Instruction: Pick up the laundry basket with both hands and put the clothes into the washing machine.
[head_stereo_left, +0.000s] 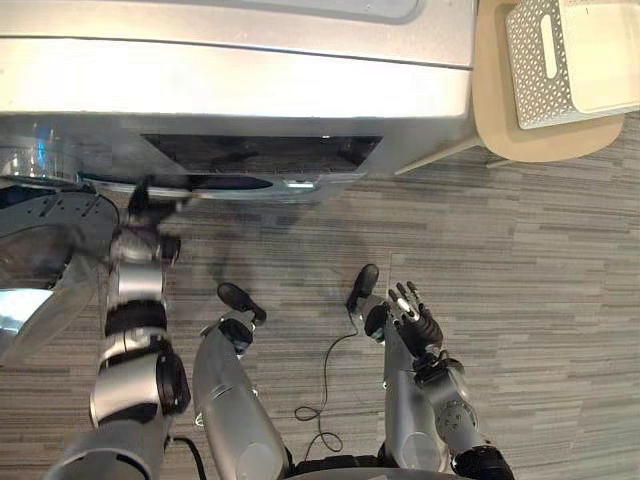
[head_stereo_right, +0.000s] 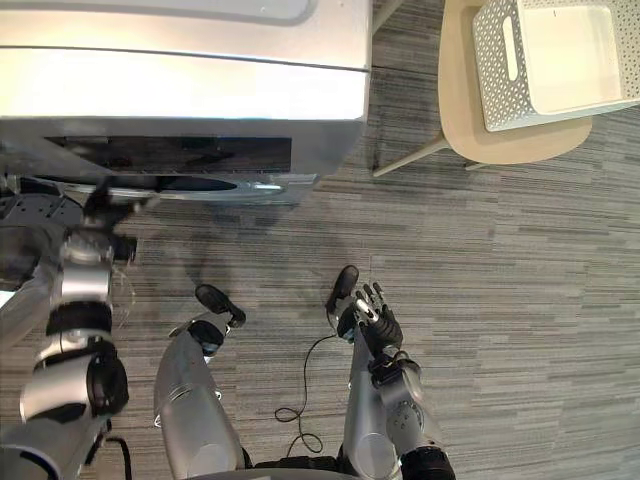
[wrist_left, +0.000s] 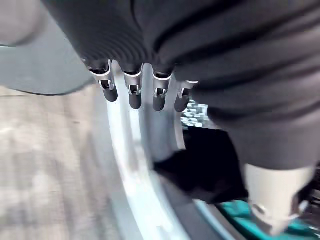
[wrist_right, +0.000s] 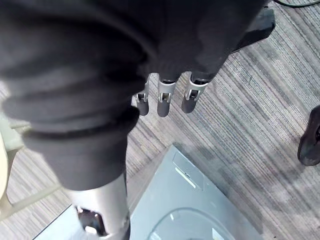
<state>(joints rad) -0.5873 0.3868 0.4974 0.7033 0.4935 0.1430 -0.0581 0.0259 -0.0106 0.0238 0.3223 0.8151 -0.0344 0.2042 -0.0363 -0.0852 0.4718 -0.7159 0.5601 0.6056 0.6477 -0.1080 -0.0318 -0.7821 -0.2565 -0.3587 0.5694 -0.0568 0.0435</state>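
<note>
The silver washing machine (head_stereo_left: 240, 70) stands along the far side, its round glass door (head_stereo_left: 40, 250) swung open at my left. My left hand (head_stereo_left: 150, 200) is up at the door's edge, and the left wrist view has its fingers (wrist_left: 132, 92) straight by the silvery rim (wrist_left: 135, 180), with dark and teal cloth (wrist_left: 240, 220) past it. The white perforated laundry basket (head_stereo_left: 545, 60) sits on a beige chair at the far right, its inside looking bare. My right hand (head_stereo_left: 412, 318) hangs low over the floor, open and holding nothing.
The beige chair (head_stereo_left: 495, 120) under the basket stands just right of the machine, with one leg slanting toward the machine's corner. Grey striped carpet (head_stereo_left: 540, 300) spreads between me and the chair.
</note>
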